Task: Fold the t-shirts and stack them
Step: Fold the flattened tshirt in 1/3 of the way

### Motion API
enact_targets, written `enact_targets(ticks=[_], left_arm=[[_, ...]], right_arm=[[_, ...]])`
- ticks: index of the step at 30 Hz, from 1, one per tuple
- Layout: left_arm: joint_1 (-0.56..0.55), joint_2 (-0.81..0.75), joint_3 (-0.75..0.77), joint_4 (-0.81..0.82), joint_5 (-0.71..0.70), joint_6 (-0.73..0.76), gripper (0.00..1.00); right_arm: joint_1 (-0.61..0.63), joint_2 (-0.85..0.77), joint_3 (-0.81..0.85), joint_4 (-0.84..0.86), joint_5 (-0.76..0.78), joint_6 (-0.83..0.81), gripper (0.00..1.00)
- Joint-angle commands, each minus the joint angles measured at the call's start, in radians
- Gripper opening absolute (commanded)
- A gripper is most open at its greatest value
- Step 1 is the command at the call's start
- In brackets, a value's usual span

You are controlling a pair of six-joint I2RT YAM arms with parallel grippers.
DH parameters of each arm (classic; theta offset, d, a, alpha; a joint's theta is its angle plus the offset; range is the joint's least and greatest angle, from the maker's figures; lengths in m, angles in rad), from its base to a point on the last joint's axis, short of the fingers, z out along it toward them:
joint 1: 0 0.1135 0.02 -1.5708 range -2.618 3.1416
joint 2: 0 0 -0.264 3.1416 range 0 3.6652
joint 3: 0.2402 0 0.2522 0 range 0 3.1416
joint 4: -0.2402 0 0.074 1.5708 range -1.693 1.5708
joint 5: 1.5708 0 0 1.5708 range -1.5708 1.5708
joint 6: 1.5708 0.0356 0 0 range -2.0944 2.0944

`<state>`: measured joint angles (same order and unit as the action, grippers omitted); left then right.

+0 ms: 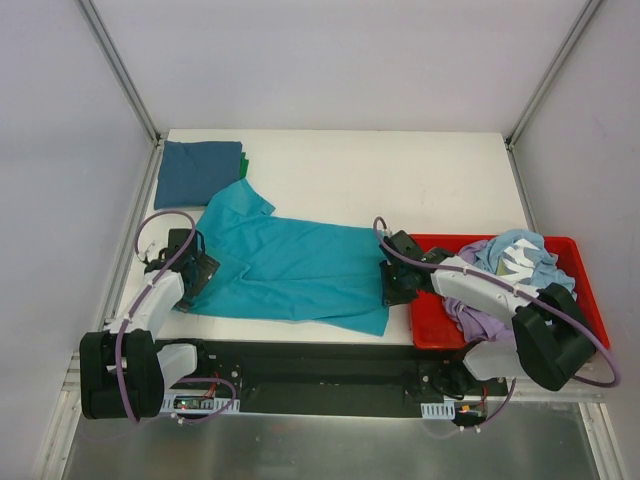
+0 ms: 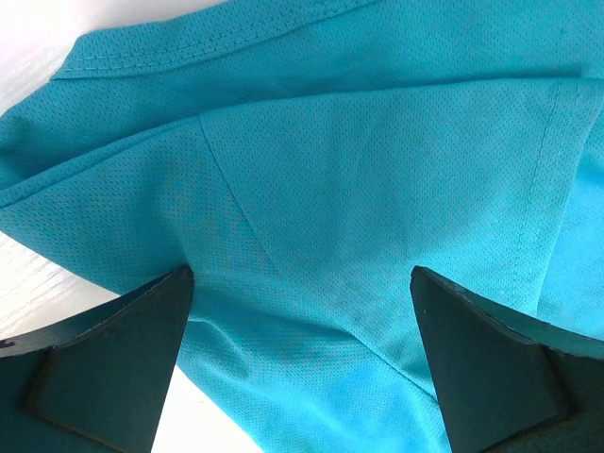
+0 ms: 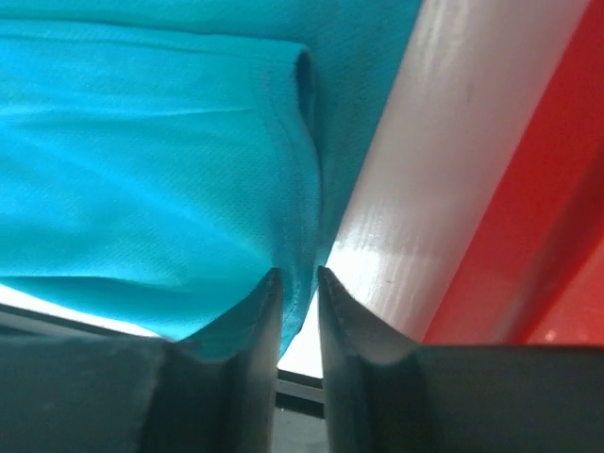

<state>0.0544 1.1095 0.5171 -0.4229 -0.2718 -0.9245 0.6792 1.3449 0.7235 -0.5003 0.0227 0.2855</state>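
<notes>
A teal t-shirt [image 1: 290, 265] lies spread across the middle of the table. My left gripper [image 1: 192, 272] is open at the shirt's left edge, and its dark fingers [image 2: 113, 349] straddle the teal cloth [image 2: 359, 189]. My right gripper [image 1: 397, 285] is at the shirt's right edge, next to the red bin. Its jaws are nearly together and just opening over the shirt's edge. A folded dark blue shirt [image 1: 198, 172] lies on a green one [image 1: 243, 163] at the back left corner.
A red bin [image 1: 430, 325] at the right holds crumpled shirts, light blue [image 1: 520, 258] and lilac [image 1: 472, 312]. Its rim [image 3: 528, 189] is close beside my right fingers. A black rail [image 1: 320, 365] runs along the near table edge. White walls enclose the table.
</notes>
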Motion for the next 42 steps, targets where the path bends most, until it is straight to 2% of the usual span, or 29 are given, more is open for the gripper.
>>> enact_targets(ticks=[1, 5, 8, 11, 16, 20, 23, 29, 34, 39, 42], left_arm=[[0.013, -0.034, 0.003, -0.088, -0.012, 0.012, 0.99], [0.013, -0.054, 0.023, -0.088, 0.032, 0.029, 0.99], [0.012, -0.071, 0.035, -0.089, 0.048, 0.038, 0.99], [0.012, -0.085, 0.029, -0.089, 0.046, 0.038, 0.99], [0.012, -0.073, 0.009, -0.091, 0.072, 0.039, 0.99], [0.013, -0.086, -0.028, -0.103, 0.037, 0.027, 0.99], [0.013, -0.099, -0.031, -0.177, -0.001, 0.006, 0.99], [0.013, -0.2, -0.075, -0.319, -0.026, -0.109, 0.99], [0.013, -0.341, -0.078, -0.421, -0.032, -0.195, 0.99], [0.013, -0.467, 0.003, -0.403, -0.026, -0.16, 0.99], [0.015, -0.449, 0.098, -0.318, 0.028, -0.062, 0.99]], right_arm=[[0.013, -0.018, 0.045, -0.026, -0.079, -0.097, 0.31], [0.06, -0.05, 0.099, -0.012, -0.153, -0.207, 0.56], [0.086, -0.066, 0.114, 0.023, -0.22, -0.232, 0.72], [0.097, -0.063, 0.111, 0.077, -0.227, -0.232, 0.77], [0.111, 0.035, 0.1, 0.158, -0.279, -0.213, 0.78], [0.134, 0.12, 0.096, 0.172, -0.204, -0.195, 0.79], [0.151, 0.138, 0.064, 0.151, -0.184, -0.18, 0.79], [0.21, 0.083, -0.044, 0.147, -0.211, -0.129, 0.79], [0.226, 0.02, -0.059, 0.105, -0.184, -0.134, 0.8], [0.224, -0.047, 0.013, 0.059, -0.064, -0.144, 0.84], [0.217, -0.085, 0.085, 0.046, 0.032, -0.15, 0.9]])
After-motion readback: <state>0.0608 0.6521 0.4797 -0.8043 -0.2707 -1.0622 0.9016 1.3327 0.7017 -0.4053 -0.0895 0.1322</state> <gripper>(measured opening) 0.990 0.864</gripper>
